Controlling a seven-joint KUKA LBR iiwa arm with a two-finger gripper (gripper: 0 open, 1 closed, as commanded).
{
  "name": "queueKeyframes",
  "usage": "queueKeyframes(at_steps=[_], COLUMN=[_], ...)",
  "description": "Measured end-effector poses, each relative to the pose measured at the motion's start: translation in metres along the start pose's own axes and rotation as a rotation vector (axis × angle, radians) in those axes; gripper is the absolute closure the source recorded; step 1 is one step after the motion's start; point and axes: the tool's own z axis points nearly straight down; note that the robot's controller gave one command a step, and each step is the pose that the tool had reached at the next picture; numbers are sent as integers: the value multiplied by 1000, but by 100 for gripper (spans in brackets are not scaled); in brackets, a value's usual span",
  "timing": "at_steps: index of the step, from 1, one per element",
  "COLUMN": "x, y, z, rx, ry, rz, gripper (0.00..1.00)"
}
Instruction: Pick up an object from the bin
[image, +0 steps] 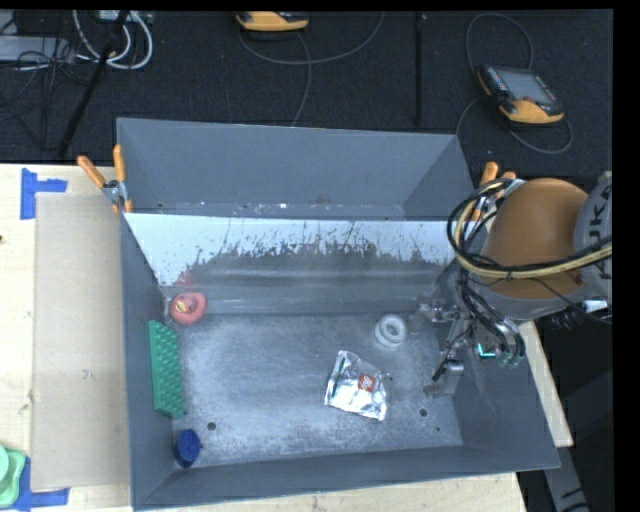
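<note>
Near the right wall of the grey bin (300, 170), the gripper (442, 378) hangs low over bare floor, below the arm's orange cover (530, 235) and its looped cables (480, 262). Whether it is open or closed cannot be told, because the wrist's hardware crowds the tip; nothing can be seen held in it. Two things lie closest. A small white ring (390, 331) rests flat on the floor, just left of the gripper and a little farther back, clearly apart from it. A crumpled silver foil packet (358, 387) with a red mark on it lies left of the gripper and slightly nearer, also apart, with a strip of bare floor between. Ring and packet do not touch each other. The gripper sits close to where the floor meets the sloping right wall, and the near wall is not far off, so room is tight on those two sides. Leftward the middle of the floor lies open. Well apart along the left wall lie a pink round thing (187, 307) at the far end, a green ridged strip (166, 367) beside the wall, and a blue ball (187, 447) in the near left corner.
</note>
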Motion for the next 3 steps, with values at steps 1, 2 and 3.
queueKeyframes(at_steps=[1, 2, 3], x=[15, 13, -25], y=[78, 74, 61], z=[73, 70, -33], rx=[-3, 1, 1], ry=[0, -6, -19], rz=[97, 98, 96], gripper=[0, 100, 100])
